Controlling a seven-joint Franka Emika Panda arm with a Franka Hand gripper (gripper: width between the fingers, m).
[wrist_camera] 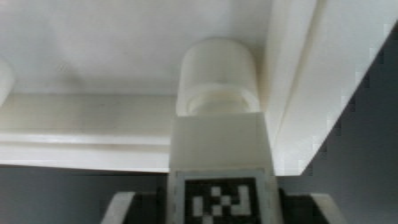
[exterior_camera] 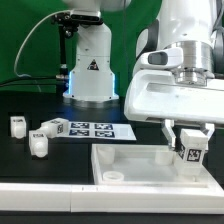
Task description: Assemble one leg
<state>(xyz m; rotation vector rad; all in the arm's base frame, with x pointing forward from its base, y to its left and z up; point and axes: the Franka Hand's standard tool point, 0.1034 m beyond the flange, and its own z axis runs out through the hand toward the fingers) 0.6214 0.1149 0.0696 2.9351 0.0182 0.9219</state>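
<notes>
My gripper (exterior_camera: 186, 148) is shut on a white leg (exterior_camera: 187, 152) with a black-and-white tag on its side. It holds the leg upright over the right end of the large white panel (exterior_camera: 135, 165). In the wrist view the leg (wrist_camera: 221, 110) runs out from between the fingers (wrist_camera: 121, 206), tag (wrist_camera: 222, 198) facing the camera. Its rounded tip is at the round socket in the panel's corner. I cannot tell whether the tip touches the panel. Three more white legs (exterior_camera: 38, 145) lie on the black table at the exterior view's left.
The marker board (exterior_camera: 95, 129) lies flat behind the panel, in front of the white robot base (exterior_camera: 90, 75). A small round hole (exterior_camera: 113, 177) shows at the panel's near left corner. A green backdrop stands behind.
</notes>
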